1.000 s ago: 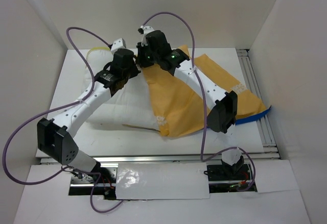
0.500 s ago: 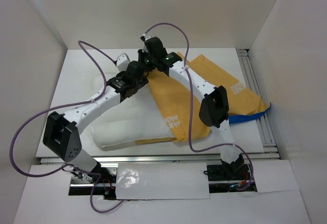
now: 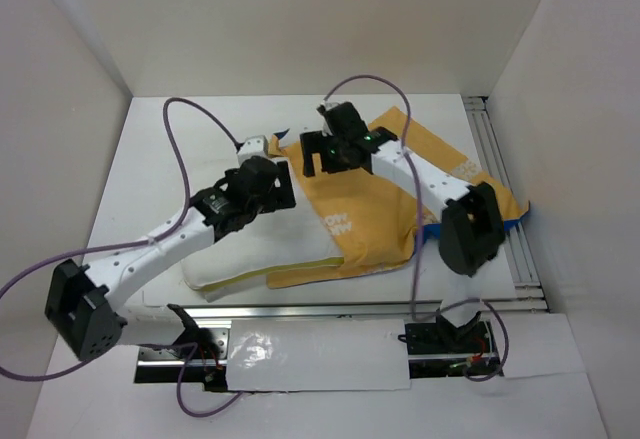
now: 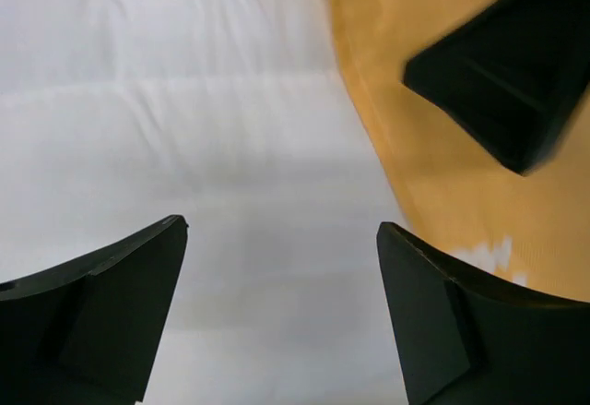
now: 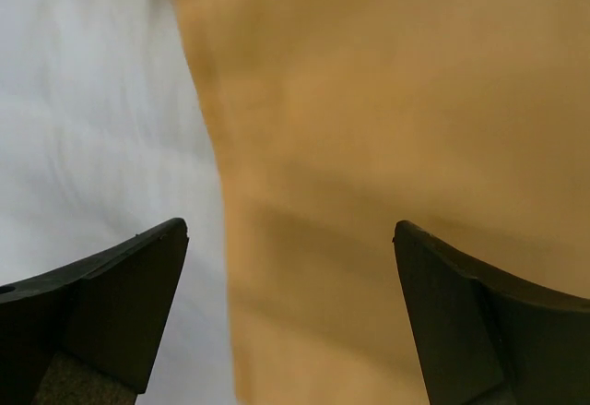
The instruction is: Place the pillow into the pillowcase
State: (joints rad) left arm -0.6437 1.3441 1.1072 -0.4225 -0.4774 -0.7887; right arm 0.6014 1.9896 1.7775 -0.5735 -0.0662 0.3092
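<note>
The large plump white quilted pillow [image 3: 250, 249] slid toward the arms' bases, and its near edge ended close to the front rim of the white surface [image 3: 130, 189]. The big fabric pillowcase [image 3: 375, 219], orange-yellow side up, came along with it. It still lay fairly flat, spread out from the pillow's right end, much as it had earlier. An orange strip grew longer along the pillow's near edge. The left claw [image 3: 278, 187] moved from above the pillow's far edge to its far right part, beside the pillowcase hem. The right claw [image 3: 315, 156] came in from beyond the pillow's far edge to just right of the left claw, over that hem.
</note>
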